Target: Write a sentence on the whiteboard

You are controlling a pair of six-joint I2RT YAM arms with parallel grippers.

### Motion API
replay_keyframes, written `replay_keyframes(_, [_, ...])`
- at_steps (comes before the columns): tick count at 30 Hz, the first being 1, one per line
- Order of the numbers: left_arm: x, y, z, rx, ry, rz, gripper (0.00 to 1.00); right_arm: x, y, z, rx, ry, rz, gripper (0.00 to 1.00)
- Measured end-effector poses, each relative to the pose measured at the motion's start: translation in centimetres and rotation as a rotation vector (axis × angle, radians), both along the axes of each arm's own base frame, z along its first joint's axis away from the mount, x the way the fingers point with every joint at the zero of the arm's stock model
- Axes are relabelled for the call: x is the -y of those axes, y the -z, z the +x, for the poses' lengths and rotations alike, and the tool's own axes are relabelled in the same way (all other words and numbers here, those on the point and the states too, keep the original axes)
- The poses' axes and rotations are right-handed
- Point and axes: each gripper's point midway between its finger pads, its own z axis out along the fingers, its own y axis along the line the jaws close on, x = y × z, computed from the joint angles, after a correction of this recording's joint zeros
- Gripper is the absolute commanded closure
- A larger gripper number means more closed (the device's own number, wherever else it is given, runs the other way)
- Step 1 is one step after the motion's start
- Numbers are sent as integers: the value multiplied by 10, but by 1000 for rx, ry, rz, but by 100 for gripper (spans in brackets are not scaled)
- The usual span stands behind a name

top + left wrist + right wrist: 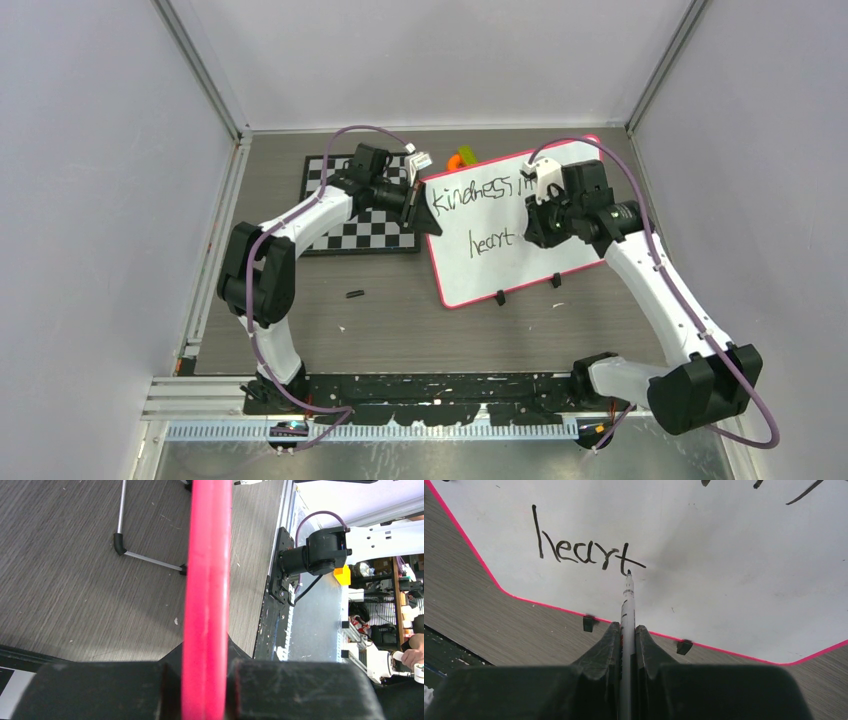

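Observation:
The whiteboard [480, 275], white with a pink frame, lies tilted right of the table's middle. The sentence [470, 193] reads "kindness in" on one line and "heart" [490, 242] below it. My left gripper [425, 215] is shut on the board's left edge. In the left wrist view the pink frame [207, 580] runs between the closed left gripper [205, 680]. My right gripper [545, 225] hovers over the board, shut on a white marker [627, 605]. The marker's tip touches the last stroke of "heart" [584, 550]. The right gripper [627, 630] pinches the marker barrel.
A black-and-white checkerboard [350, 215] lies under the left arm. An orange object [462, 158] sits behind the board. A small black piece [353, 294] lies on the table. Two black clips [588, 623] [684, 646] sit on the board's near edge. A thin metal leg [120, 510] shows beneath the board.

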Motion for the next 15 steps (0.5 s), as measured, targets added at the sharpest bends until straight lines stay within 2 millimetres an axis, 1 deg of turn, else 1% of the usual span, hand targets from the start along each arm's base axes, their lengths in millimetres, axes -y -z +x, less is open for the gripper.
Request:
replay_keyframes(4, [0, 0, 0, 0, 0, 0, 100, 4, -3, -2, 17, -3, -17, 100])
replay_keyframes(10, [0, 0, 0, 0, 1, 1, 100, 13, 8, -1, 0, 22, -66, 100])
replay_keyframes(15, [0, 0, 0, 0, 1, 1, 100, 16, 15, 2, -16, 34, -88, 100])
